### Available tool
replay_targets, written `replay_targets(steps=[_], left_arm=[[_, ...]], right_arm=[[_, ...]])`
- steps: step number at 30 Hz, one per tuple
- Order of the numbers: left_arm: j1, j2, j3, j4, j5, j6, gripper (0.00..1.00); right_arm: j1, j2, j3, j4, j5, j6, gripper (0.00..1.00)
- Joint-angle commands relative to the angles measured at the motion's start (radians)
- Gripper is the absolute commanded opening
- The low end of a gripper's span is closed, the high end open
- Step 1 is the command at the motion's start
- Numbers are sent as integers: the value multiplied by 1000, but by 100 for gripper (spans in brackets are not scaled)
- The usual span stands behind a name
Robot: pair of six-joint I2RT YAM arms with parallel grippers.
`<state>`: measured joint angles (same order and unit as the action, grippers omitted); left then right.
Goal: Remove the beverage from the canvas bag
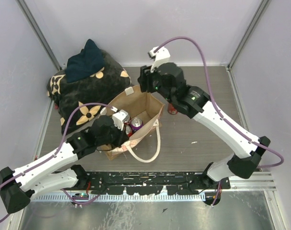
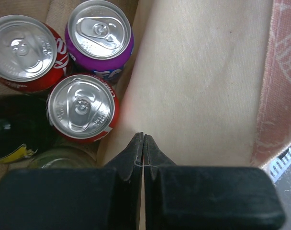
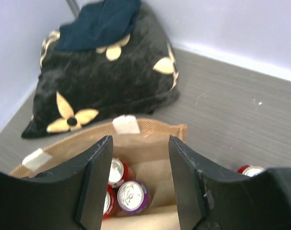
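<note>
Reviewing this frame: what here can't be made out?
1. Left wrist view: dark item beside the cans, shadowed, unidentifiable.
2. Right wrist view: red can outside the canvas bag, mostly hidden by the right gripper.
3. Top view: left gripper, its jaws hidden under its wrist.

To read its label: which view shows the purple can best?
The left wrist view: the purple can is close, its lid and side sharp. The right wrist view shows it small, low in frame; the top external view shows it tiny in the canvas bag.
</note>
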<state>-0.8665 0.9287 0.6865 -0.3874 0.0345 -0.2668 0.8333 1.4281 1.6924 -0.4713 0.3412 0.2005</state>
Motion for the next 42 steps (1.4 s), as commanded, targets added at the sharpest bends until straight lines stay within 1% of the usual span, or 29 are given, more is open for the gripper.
replay_targets(steps=[1,8,11,17,24,27,37,42], left_arm=[[1,-55,42,-92,-51,-12,9],[1,-134,60,-79,-26,-55,9],[1,-152,41,-51,9,-68,9],[-5,-147,-39,1,74,-126,8],[-52,-143,-68,5,88,-127,6],[-87,-146,-84,12,85,-127,5],[-115,-78,-157,39,58,-127,4],[-115,-60,-189,52,44,-137,4]], right_arm=[[63,57,-12,-82,-31,6,54],[84,56,-155,-81,-49,57,53],[85,50,-209,-81,-57,76,54],[91,39,-315,-60,-78,93,65],[104,55,-385,-23,-83,77,85],[108,62,-422,2,-90,61,89],[110,118,-444,52,-116,42,89],[114,146,-437,65,-172,38,89]])
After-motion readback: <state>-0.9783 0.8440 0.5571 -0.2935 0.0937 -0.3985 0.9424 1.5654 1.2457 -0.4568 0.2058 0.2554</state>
